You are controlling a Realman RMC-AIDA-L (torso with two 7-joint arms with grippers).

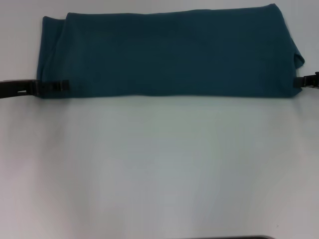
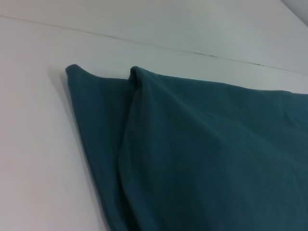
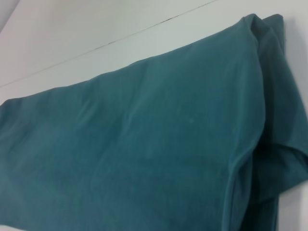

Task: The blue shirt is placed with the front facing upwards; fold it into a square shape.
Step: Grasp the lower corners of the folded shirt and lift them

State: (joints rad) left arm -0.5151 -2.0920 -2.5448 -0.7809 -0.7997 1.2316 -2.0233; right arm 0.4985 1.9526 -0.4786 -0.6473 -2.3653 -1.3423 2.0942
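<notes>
The blue shirt [image 1: 169, 52] lay folded into a long band across the far side of the white worktop [image 1: 159, 164], plain back uppermost. Left claw [image 1: 61, 85] sat at the near left corner, right claw [image 1: 304, 82] at the near right edge. Whether either was clamped on cloth: cannot tell.

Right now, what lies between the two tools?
Only the folded blue shirt, spanning from the left tool to the right tool, seen in the head view.

blue shirt [image 1: 169, 52]: matt soft cloth | table [image 1: 159, 169]: smooth white, faint sheen
</notes>
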